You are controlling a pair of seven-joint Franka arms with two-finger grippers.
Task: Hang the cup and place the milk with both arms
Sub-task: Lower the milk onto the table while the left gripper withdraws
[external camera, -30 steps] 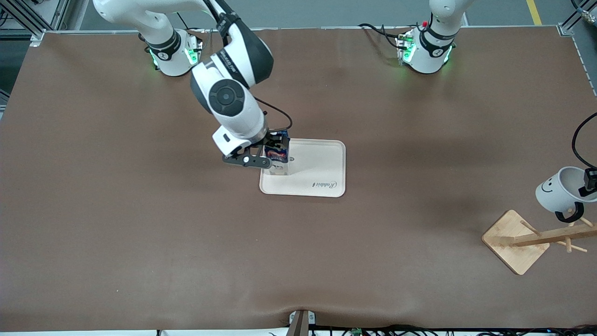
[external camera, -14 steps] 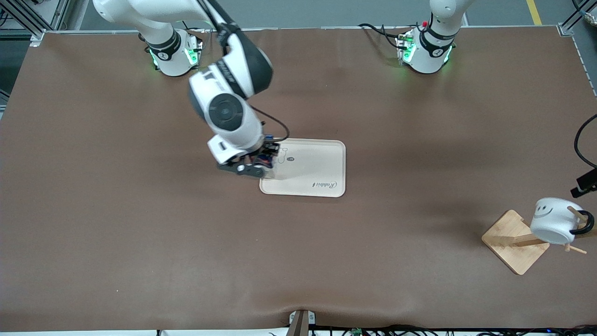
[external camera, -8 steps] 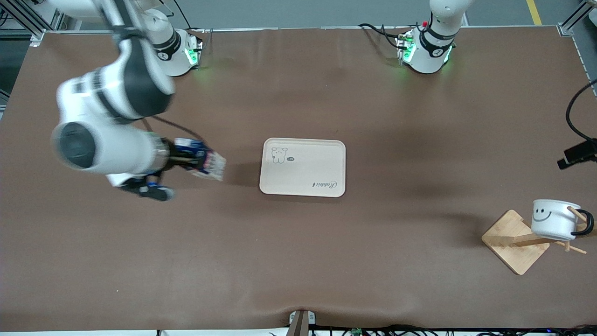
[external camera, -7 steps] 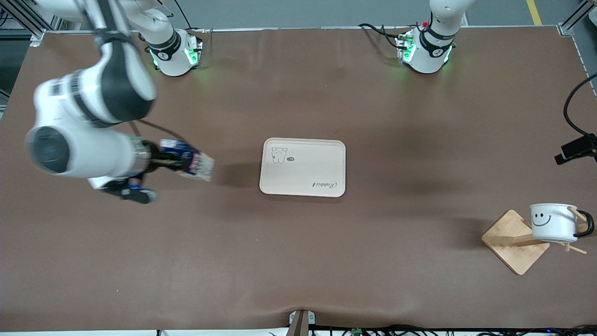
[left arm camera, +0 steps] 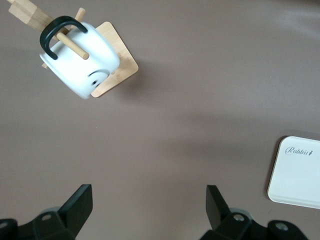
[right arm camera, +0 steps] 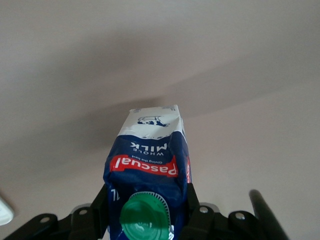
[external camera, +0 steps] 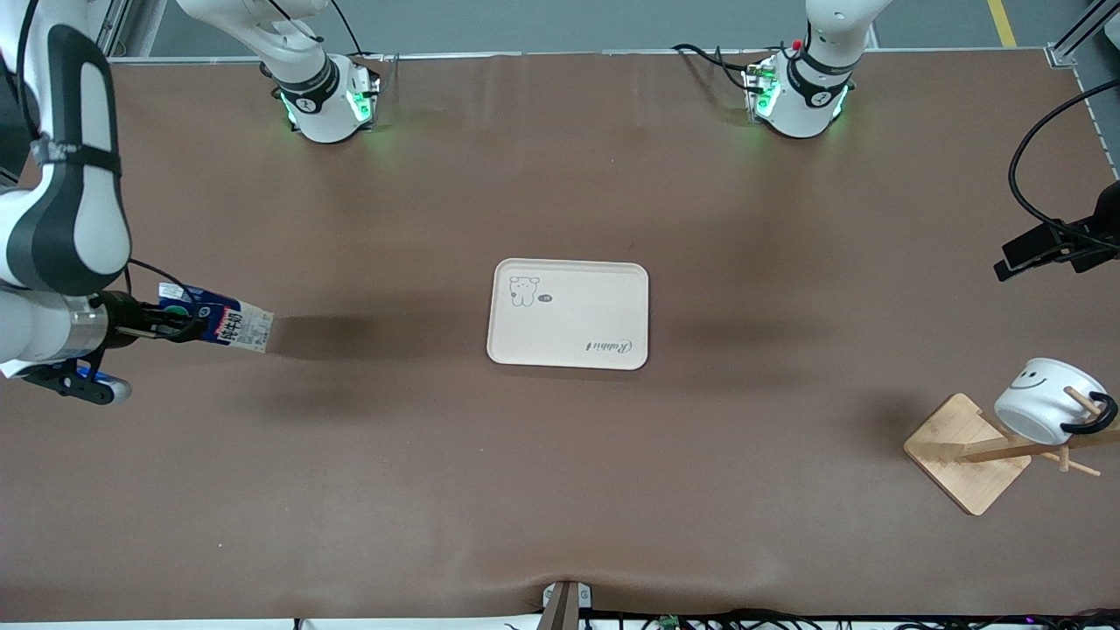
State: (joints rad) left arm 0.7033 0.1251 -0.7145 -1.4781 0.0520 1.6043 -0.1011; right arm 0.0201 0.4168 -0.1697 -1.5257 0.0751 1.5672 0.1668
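1. Swung away from the tray (external camera: 569, 313) since earlier; right claw (external camera: 175, 322) now over the counter (external camera: 560, 490) at the right arm's end, clamped on the milk (external camera: 214, 321), carton tilted slightly, cap up.
2. Cup (external camera: 1046, 411) hung on the wooden rack (external camera: 971, 451); left claw (left arm camera: 150, 207) spread wide, empty, over bare counter near the rack.
3. Placing step judged undone; next: set milk down away from tray, upright, release.
4. Counted: one cup; one milk; one tray; one rack.

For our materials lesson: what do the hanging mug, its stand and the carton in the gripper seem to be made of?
The cup looks like glossy white enamelled metal, judging by its thin black rim, though it could be ceramic. The stand looks like pale unpainted wood or bamboo, with visible grain. The milk, held by the right gripper, looks like printed coated paperboard with creased folds and a green plastic cap.
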